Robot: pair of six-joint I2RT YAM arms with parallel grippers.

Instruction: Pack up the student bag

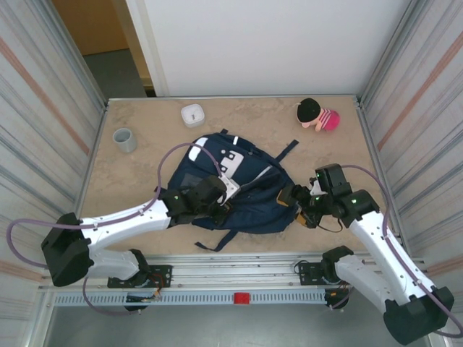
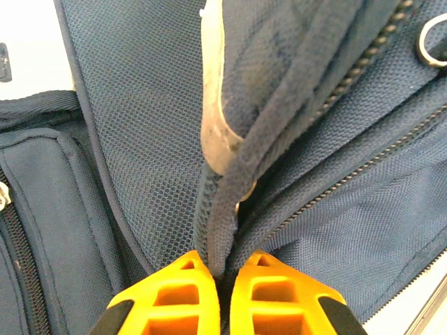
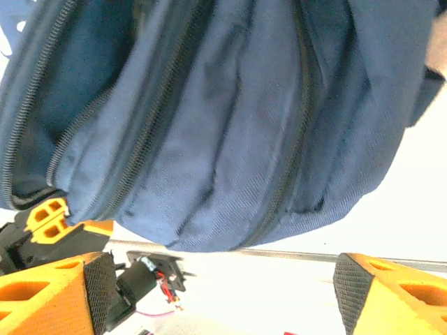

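Note:
The student bag [image 1: 239, 184], navy with a white buckle patch, lies flat in the middle of the table. My left gripper [image 1: 219, 201] rests on the bag's near left part. In the left wrist view the left gripper [image 2: 223, 279] is shut on a raised fold of the student bag [image 2: 140, 139] beside a zipper. My right gripper [image 1: 291, 201] is at the bag's right edge. In the right wrist view the right gripper [image 3: 223, 293] stands wide open with nothing between its fingers [image 3: 349, 286], and the student bag [image 3: 223, 125] bulges just beyond them.
A grey cup [image 1: 124, 139] stands at the back left, with a small white container [image 1: 192, 115] behind the bag. A pink and black doll [image 1: 317, 114] lies at the back right. Metal walls close both sides, and a rail [image 1: 239, 275] runs along the near edge.

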